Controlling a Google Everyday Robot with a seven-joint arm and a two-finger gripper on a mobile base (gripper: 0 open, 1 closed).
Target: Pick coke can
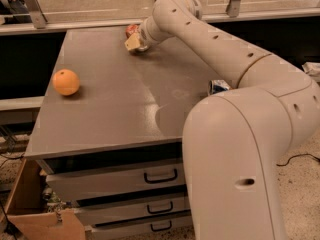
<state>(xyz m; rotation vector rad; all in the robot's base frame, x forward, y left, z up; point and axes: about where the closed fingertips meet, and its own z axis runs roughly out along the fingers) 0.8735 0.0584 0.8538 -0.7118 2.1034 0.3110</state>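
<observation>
While at table's (120, 114) rear, claw (134, 42) beside coke can (131, 30).

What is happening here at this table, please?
The robot's long cream arm reaches across the grey table. Its claw is at the far edge, close beside the small red drinks can. A round orange fruit lies well away from the claw; a blue and white can peeks out beside the arm.

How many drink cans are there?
2: small red metal can at the table's far edge by the end effector; blue-and-white can at the right edge, partly behind the arm.
</observation>
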